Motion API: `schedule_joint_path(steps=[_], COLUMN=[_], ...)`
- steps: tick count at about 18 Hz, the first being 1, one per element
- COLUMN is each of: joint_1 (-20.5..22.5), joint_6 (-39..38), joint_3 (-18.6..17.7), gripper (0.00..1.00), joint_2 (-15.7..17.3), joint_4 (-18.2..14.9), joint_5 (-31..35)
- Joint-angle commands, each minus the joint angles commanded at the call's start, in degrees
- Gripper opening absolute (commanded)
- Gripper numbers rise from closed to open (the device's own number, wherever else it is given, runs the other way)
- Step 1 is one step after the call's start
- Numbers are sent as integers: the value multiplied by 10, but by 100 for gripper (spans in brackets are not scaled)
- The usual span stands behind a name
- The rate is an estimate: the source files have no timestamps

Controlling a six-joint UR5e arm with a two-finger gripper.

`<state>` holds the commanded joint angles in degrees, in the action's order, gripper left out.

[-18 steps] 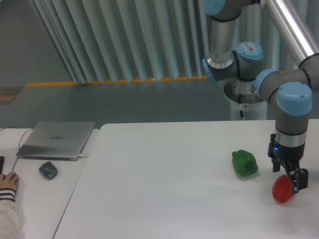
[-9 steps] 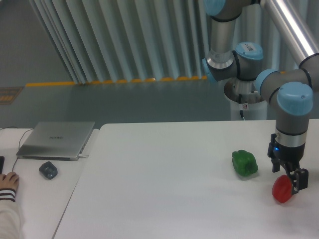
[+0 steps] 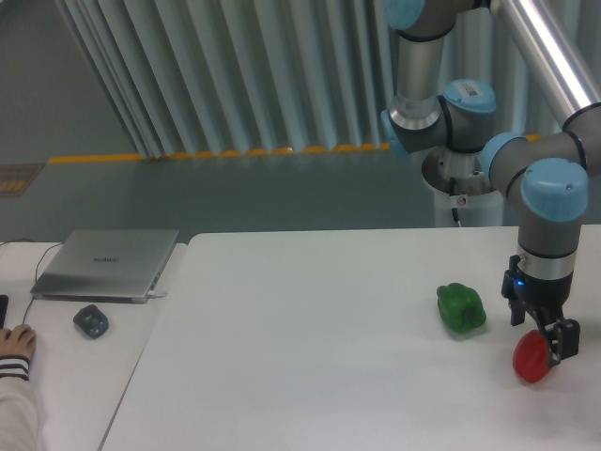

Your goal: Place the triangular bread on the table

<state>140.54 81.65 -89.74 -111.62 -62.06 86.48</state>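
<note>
Gripper (image 3: 541,329) hangs open at the right side of the table (image 3: 310,366), well above the red pepper (image 3: 531,358). Green pepper (image 3: 460,307) lies just left of it. Triangular bread is not visible. Laptop (image 3: 108,264) and mouse (image 3: 91,321) sit on the side desk (image 3: 66,376).

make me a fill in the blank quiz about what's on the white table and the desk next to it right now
1. The gripper hangs well above the ____ pepper.
2. The green pepper lies on the white ____.
3. The closed grey ____ sits on the narrower desk.
4. Near the laptop lies a small dark ____.

Missing words: red; table; laptop; mouse
</note>
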Motion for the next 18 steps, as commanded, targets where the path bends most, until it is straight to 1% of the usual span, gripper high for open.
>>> schedule_joint_path(steps=[3,16,18], joint_1=[0,2,2], joint_6=[0,0,2], joint_3=[0,3,2], gripper=[100,100,100], joint_2=[0,0,1], joint_4=[17,16,19], joint_5=[2,4,19])
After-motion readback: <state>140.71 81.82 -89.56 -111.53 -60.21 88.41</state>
